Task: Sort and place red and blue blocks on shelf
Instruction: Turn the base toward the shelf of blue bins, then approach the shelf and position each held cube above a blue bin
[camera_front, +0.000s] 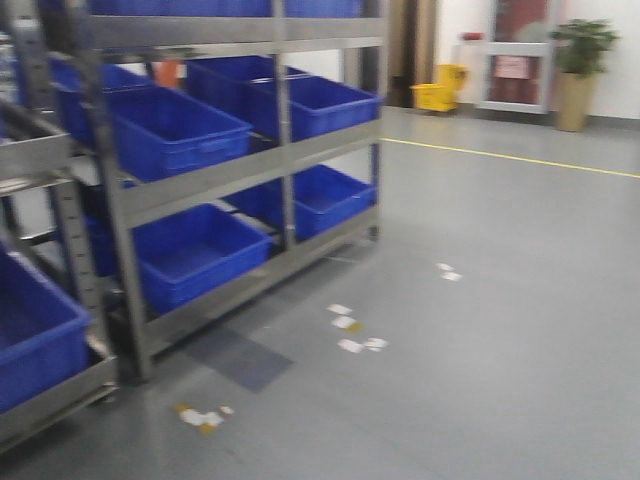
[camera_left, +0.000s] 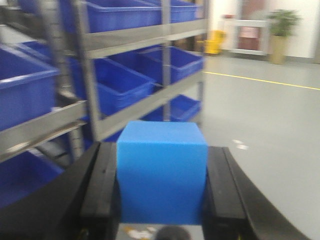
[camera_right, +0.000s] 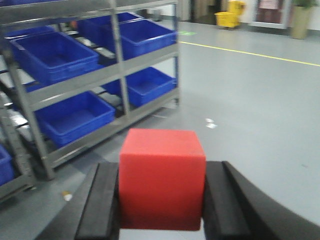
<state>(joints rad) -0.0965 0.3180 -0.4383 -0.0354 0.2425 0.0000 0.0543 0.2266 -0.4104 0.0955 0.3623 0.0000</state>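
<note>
My left gripper (camera_left: 161, 175) is shut on the blue block (camera_left: 162, 172), which sits squarely between its black pads in the left wrist view. My right gripper (camera_right: 161, 182) is shut on the red block (camera_right: 162, 177) in the same way. The steel shelf (camera_front: 215, 180) stands at the left in the front view, with tiers holding large blue bins (camera_front: 175, 130). It also shows in the left wrist view (camera_left: 130, 107) close ahead on the left, and in the right wrist view (camera_right: 95, 80) further off on the left. Neither gripper shows in the front view.
Open grey floor (camera_front: 500, 300) lies to the right of the shelf, with bits of white tape (camera_front: 350, 330) and a yellow line (camera_front: 510, 158). A yellow mop bucket (camera_front: 437, 90), a potted plant (camera_front: 578, 70) and doors stand at the far wall.
</note>
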